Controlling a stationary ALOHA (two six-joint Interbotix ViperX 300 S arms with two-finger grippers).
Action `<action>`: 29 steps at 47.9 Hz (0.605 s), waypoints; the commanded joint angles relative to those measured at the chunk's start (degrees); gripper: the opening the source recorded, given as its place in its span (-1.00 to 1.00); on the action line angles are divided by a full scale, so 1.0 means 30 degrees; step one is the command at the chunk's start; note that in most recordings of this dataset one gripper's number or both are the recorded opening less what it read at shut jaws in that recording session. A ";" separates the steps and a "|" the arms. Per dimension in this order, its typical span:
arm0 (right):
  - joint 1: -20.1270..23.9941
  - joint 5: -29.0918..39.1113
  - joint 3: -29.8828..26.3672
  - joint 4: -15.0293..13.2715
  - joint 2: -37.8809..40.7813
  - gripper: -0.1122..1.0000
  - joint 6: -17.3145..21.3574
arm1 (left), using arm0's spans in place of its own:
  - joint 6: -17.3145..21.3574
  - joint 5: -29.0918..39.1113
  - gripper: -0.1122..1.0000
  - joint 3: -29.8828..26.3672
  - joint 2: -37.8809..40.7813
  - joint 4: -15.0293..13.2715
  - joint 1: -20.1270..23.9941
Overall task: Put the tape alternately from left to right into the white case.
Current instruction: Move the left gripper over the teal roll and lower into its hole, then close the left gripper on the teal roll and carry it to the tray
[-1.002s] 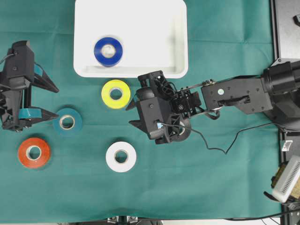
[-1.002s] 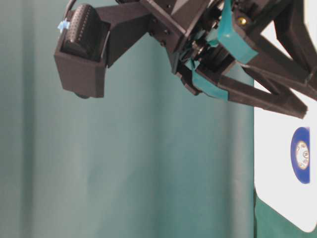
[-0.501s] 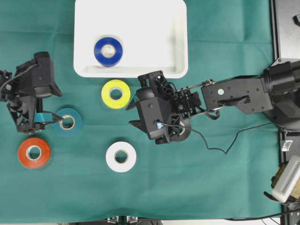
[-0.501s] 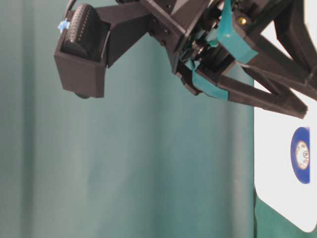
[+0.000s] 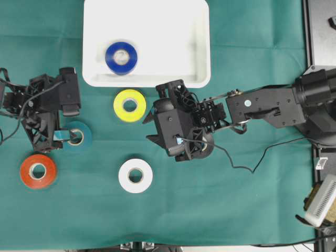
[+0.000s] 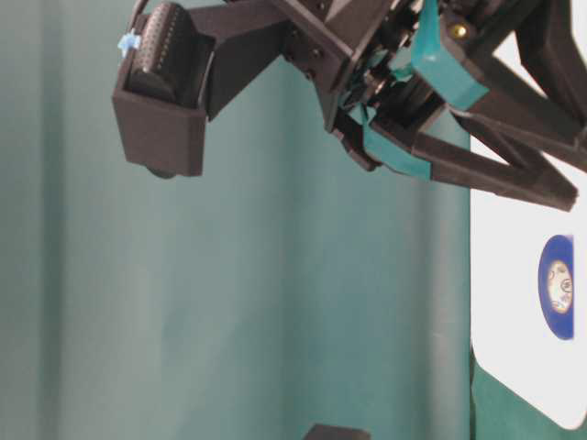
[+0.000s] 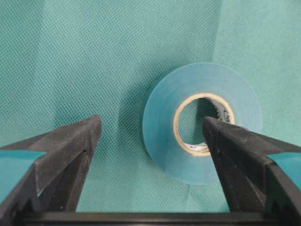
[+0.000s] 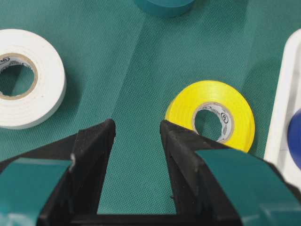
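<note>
Left end effector [image 7: 150, 141] poised over the teal roll [image 5: 75, 136] on the green worktop [image 5: 236, 210], fingers spread wide and empty; one finger [image 7: 235, 146] overlaps the roll's core, the other [image 7: 70, 150] stands clear of its outer edge. A sound grasp likely calls for settling lower so the wall of the ring sits squarely between the fingers before closing. Right end effector [image 8: 136, 136] hangs part-open, holding nothing, just beside the yellow roll [image 5: 129, 105]. The blue roll [image 5: 121, 57] lies in the white case [image 5: 199, 47]; orange-red [image 5: 38, 170] and white [image 5: 135, 175] rolls wait outside
</note>
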 commanded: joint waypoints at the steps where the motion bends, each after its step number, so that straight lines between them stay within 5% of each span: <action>1: 0.0059 -0.0146 -0.0146 -0.0029 -0.0557 0.10 0.0029 | 0.0000 0.0293 0.31 -0.0469 0.0088 -0.0029 -0.0205; 21: 0.0029 -0.0293 -0.0176 0.0000 -0.0527 0.10 0.0029 | 0.0029 0.0762 0.24 -0.0967 0.0938 0.0000 -0.0410; 29: 0.0059 -0.0293 -0.0146 0.0000 -0.0439 0.10 0.0029 | 0.0059 0.0820 -0.31 -0.0908 0.0938 0.0000 -0.0439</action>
